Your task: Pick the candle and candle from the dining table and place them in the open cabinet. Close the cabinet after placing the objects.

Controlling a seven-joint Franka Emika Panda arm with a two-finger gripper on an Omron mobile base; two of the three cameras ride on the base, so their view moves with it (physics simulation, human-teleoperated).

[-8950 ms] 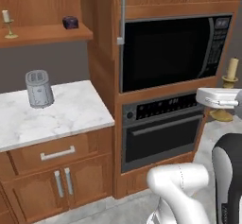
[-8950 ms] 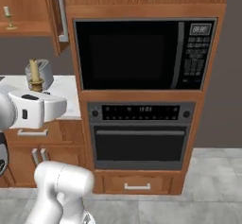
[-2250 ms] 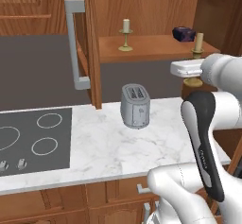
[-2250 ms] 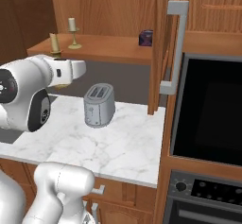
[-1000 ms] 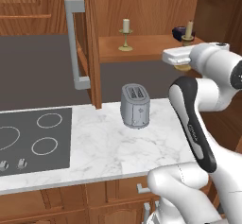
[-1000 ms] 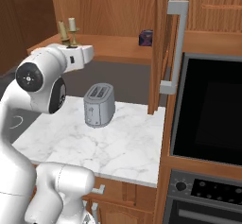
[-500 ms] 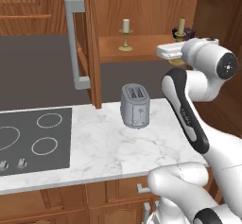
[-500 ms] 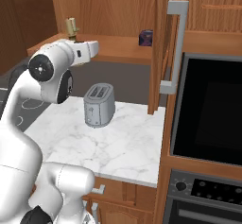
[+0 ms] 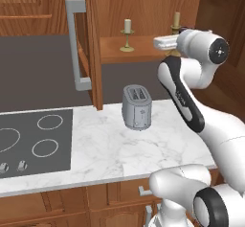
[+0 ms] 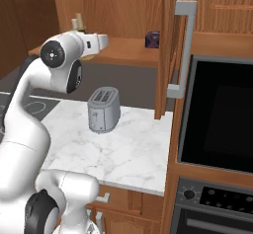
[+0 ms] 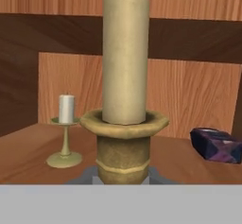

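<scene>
Standing clamped in the pincer, the candle rises upright.

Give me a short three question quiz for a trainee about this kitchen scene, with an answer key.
1. True or false: the gripper is shut on a candle.
2. Where does the other candle stand? A) on the cabinet shelf B) on the counter C) on the hob
3. What grey appliance sits on the marble counter below the shelf?

Key: 1 true. 2 A. 3 the toaster.
</scene>
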